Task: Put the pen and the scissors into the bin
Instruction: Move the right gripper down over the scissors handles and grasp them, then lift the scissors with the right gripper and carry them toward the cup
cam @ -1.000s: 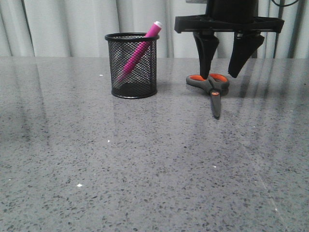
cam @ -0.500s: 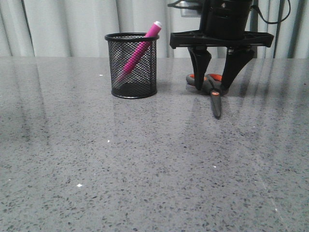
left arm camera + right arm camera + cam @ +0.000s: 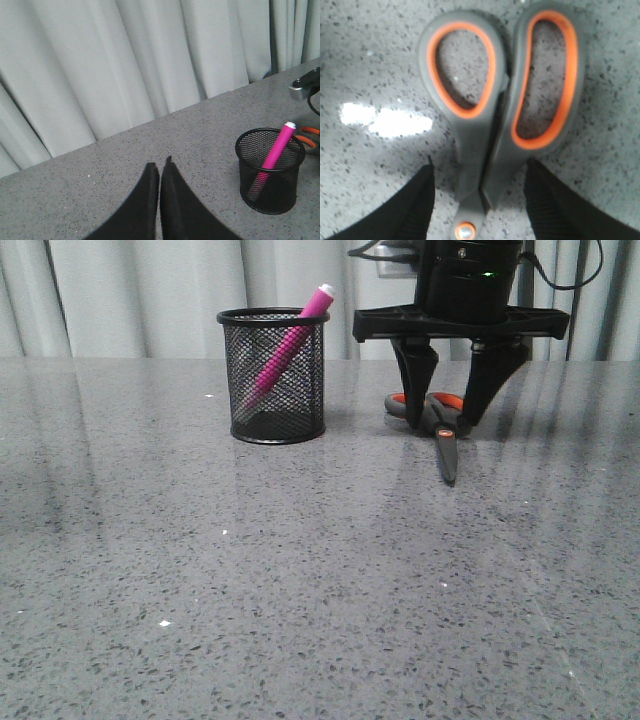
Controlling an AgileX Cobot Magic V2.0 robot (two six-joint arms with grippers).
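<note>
Front view: you've got the pen leaning inside the bin, far left-centre; scissors lie flat on the table to its right, R gripper spread wide astride the handles.
L wrist: L gripper fingers pressed together, holding nothing, bin w/ pen beyond.
R wrist: fingers flank the handles near the pivot, not yet touching.

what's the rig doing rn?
Half done. The pen already leans inside the bin. The right gripper is down at the table, open, one finger on each side of the scissors near the handles, not closed yet. The scissors lie flat on the table. The left gripper is shut and holds nothing.
</note>
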